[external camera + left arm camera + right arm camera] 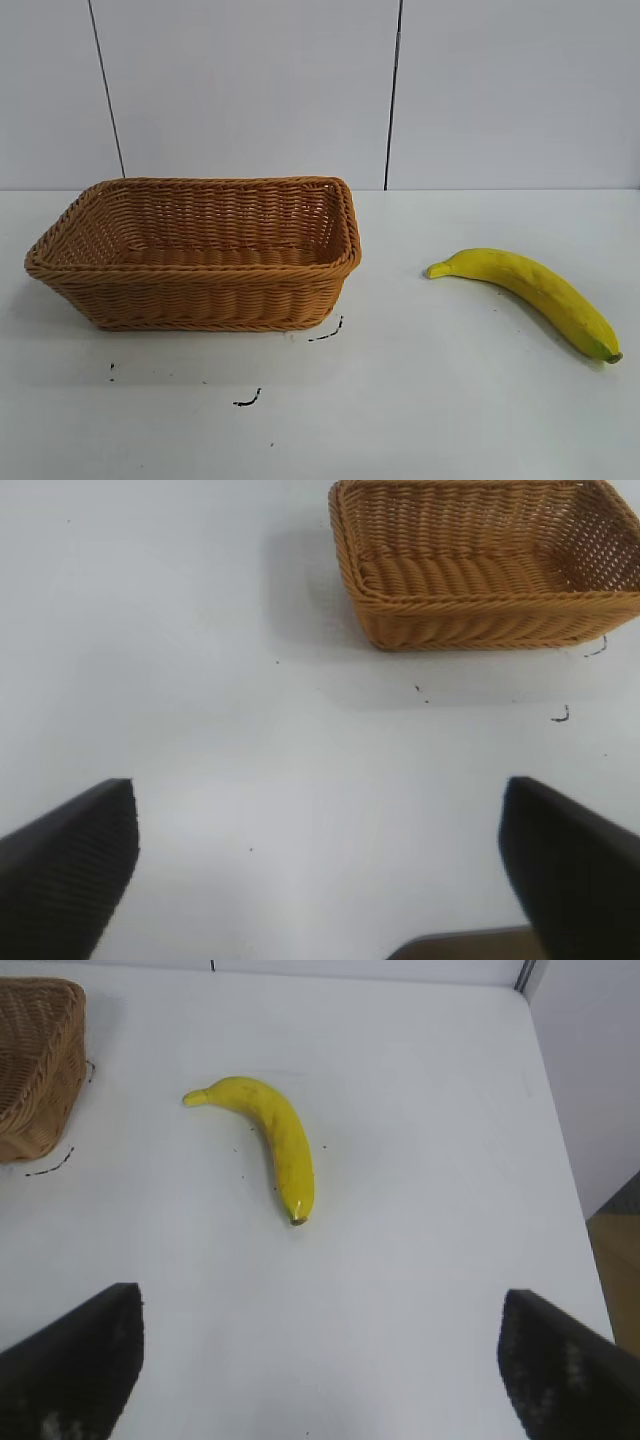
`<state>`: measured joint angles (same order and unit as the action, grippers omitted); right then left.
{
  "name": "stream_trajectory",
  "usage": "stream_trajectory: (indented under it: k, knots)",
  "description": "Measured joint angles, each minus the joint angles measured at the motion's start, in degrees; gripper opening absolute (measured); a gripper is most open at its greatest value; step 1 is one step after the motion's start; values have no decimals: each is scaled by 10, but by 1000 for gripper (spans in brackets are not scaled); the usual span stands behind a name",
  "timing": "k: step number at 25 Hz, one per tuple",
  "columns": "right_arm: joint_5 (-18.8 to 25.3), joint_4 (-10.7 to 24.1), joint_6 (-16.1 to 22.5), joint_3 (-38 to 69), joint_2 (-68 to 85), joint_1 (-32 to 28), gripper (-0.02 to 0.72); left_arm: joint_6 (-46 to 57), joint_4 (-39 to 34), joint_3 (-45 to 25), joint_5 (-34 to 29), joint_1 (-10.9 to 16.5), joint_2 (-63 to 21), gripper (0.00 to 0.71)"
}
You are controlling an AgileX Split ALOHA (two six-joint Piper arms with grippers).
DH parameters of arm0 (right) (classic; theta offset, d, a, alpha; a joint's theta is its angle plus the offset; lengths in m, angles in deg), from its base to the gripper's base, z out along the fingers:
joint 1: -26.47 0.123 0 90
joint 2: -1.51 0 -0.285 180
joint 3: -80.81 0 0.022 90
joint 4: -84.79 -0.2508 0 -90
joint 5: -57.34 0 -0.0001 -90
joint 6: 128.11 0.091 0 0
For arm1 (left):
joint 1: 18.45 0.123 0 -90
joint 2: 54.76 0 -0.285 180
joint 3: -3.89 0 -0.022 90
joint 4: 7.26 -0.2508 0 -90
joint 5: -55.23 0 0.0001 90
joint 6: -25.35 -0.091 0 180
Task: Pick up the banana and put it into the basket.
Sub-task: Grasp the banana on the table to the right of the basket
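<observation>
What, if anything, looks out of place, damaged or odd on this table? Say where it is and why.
Only small things: black scuff marks stain the white table in front of the basket, near its corner. The basket stands upright and holds nothing; the banana lies whole on the table, apart from the basket. Nothing is spilled or broken.

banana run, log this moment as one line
banana: on table right of basket, untouched | wicker basket: empty | right tool: open, short of banana | left tool: open over bare table
</observation>
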<state>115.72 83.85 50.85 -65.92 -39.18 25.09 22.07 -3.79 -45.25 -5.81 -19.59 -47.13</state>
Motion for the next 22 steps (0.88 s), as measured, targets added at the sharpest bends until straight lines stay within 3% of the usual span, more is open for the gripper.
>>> stream_trajectory:
  k: [7,14,22]
  knots:
    - [-2,0,-39,-109,-267,0,689,0,1,0,0,0,0,695]
    - [-3,-3,-126,-224,-494,0,689,0,1,0,0,0,0,695]
    - [-34,-65,-226,-290,-635,0,689,0,1,0,0,0,0,695]
